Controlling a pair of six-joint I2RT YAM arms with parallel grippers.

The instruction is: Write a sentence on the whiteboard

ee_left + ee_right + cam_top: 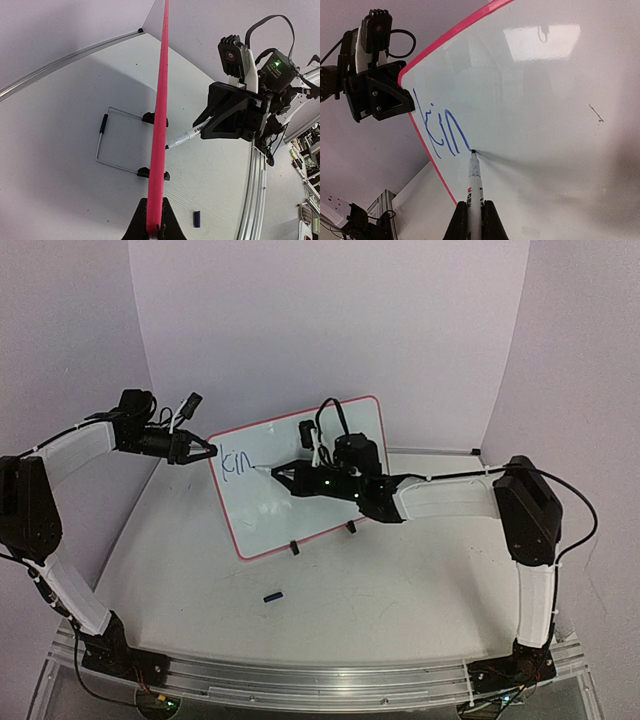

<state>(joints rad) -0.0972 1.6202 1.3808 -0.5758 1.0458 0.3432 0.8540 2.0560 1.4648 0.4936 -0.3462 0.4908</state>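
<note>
Whiteboard (300, 515), red-rimmed and tilted, bears blue letters (442, 132) "kin"; left pincer (155, 227) pinches its rim, right pincer (475, 217) pinches marker (475, 182).

Looks like a robotics lab bench, closed off as a test cell. Shows in the plain pale panel walls (330, 330) boxing in a bare white tabletop (400, 610) on three sides. Shows too in the ribbed aluminium mounting rail (320, 685) along the near edge, carrying a black-and-white left robot arm (75, 450) and its twin right robot arm (450, 498), with thin black cables (583, 510) looping loose. Holds a red-rimmed rectangular whiteboard (300, 490) standing between them. Adds a lit green indicator lamp (276, 63), a white power socket (334, 204) and blurred, cluttered shelving (311, 170) beyond the rail.
</note>
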